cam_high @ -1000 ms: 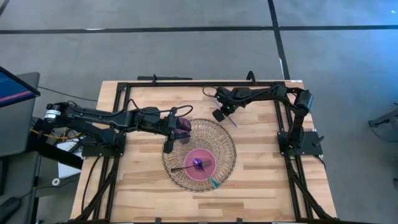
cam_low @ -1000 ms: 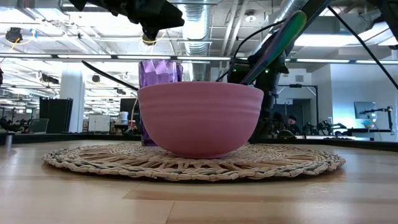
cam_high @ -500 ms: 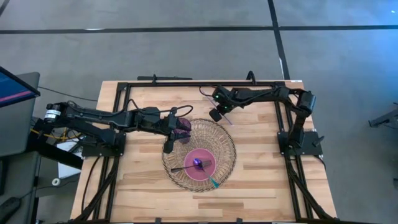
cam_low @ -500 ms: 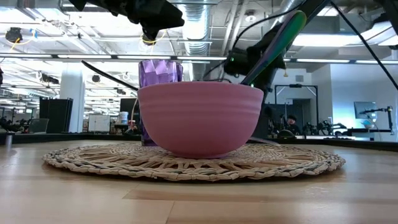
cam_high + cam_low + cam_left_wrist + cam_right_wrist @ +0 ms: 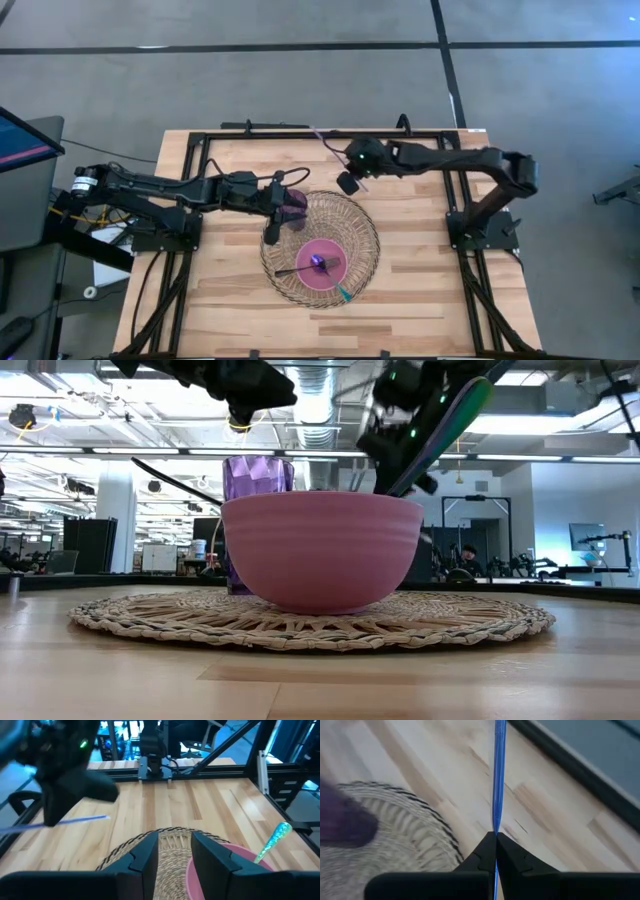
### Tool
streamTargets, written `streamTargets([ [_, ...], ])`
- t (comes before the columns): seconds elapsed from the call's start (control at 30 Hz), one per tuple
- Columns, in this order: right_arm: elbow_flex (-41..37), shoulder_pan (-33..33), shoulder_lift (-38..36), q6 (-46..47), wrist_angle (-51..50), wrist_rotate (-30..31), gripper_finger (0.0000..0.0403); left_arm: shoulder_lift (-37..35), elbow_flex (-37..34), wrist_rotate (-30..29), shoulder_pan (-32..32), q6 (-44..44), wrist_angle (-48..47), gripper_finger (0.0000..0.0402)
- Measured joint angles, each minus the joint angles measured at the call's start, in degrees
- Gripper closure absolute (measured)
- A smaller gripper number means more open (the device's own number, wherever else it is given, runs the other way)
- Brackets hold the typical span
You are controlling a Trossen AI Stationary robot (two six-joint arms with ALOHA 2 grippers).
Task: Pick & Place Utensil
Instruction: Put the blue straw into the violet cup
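Observation:
My right gripper (image 5: pixel 347 181) is shut on a thin blue utensil handle (image 5: pixel 498 780) above the bare wood, just beyond the far edge of the round woven mat (image 5: pixel 360 225). A pink bowl (image 5: pixel 320 262) stands on the mat. In it lie a dark-handled utensil (image 5: pixel 295 270) and a teal one (image 5: pixel 450 420) that leans on the rim. A purple cup (image 5: pixel 294 208) stands on the mat's far left part. My left gripper (image 5: pixel 175 857) is open over the mat, right by the cup and touching nothing. My right gripper pinches the blue utensil's thin handle (image 5: pixel 495 827) between its two fingertips. The handle runs on straight ahead beyond the fingers, toward the table's far left corner (image 5: pixel 322 139). In the left wrist view the utensil (image 5: pixel 75 821) is about level and clear of the table.
A black frame (image 5: pixel 300 132) runs along the table's far edge and down both sides. Bare wood lies to the right of the mat (image 5: pixel 420 240) and in front of it (image 5: pixel 230 310).
My right gripper has risen from the table with the blue utensil and has turned. The utensil lay toward the right of the gripper and now sticks out toward the far left corner, clear of the wood. The right arm has stretched out.

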Motion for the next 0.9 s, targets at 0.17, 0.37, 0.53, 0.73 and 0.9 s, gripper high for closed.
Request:
streamTargets([
  [0.17, 0.0, 4.4, -4.6, -1.6, 0.0, 3.6, 0.0402, 0.0, 0.0, -1.3, 0.0, 0.0, 0.0, 0.0284],
  [0.37, 0.0, 9.7, -8.0, -3.5, 0.1, 6.7, 0.0402, 0.0, 0.0, -1.3, 0.0, 0.0, 0.1, 0.0284],
  [0.53, 0.0, 13.4, -9.0, -6.0, 0.4, 6.6, 0.0402, 0.0, 0.0, -1.3, 0.0, 0.0, 0.2, 0.0284],
  [0.73, 0.0, 15.9, -9.0, -6.8, 2.9, 6.6, 0.0402, 0.0, 0.0, -3.3, 0.0, 0.0, 0.7, 0.0284],
  [0.9, 0.0, 16.9, -9.0, -7.9, 5.0, 6.5, 0.0401, 0.0, 0.0, -9.9, 0.0, 0.0, 1.2, 0.0284],
])
